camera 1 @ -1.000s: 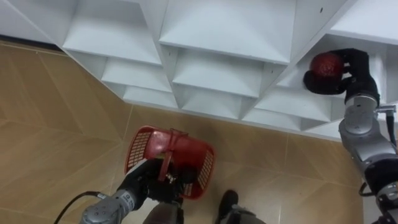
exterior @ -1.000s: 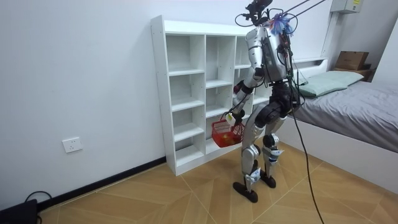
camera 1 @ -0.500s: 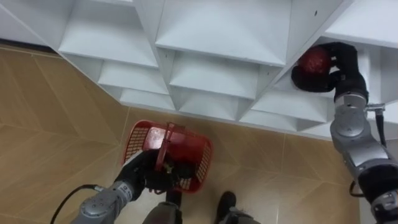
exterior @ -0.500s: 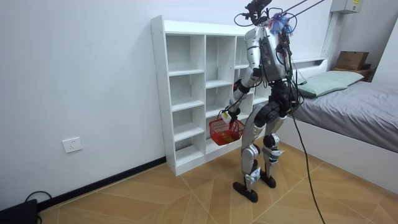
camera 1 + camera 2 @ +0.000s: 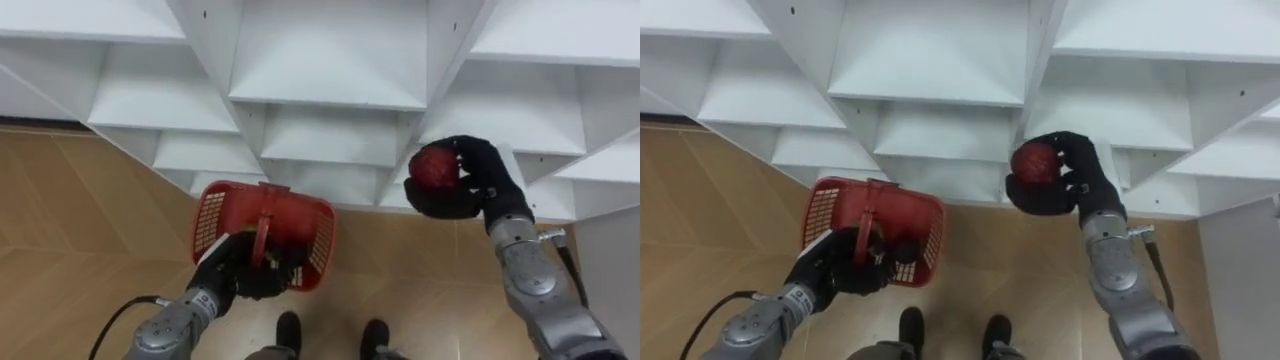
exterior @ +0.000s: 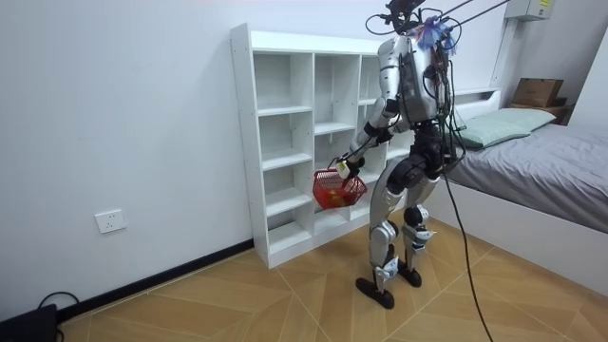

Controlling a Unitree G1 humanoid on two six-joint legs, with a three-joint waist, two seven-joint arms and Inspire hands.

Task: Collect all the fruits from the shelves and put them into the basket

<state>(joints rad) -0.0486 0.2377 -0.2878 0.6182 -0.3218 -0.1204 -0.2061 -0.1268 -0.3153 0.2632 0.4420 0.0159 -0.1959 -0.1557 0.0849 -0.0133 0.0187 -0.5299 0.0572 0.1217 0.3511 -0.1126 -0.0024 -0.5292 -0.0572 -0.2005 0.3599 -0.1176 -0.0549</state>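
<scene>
One red fruit (image 5: 435,168), round, no long axis to tell, wrapped by curled fingers (image 5: 470,155) of right hand (image 5: 485,185); held in air before closet (image 5: 330,60), above floor (image 5: 80,220). Right forearm rises from lower right, palm turned left. Left hand (image 5: 238,278) fingers curled round handle (image 5: 262,228) of one red basket (image 5: 212,218), held out low at left, tilted. Robot stands facing closet.

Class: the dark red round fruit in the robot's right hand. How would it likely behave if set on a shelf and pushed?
The dark red round fruit would probably roll when pushed, since it looks almost spherical. It seems firm and fairly light: the right hand alone holds it, fingers curled round it, with no visible squashing.
</scene>
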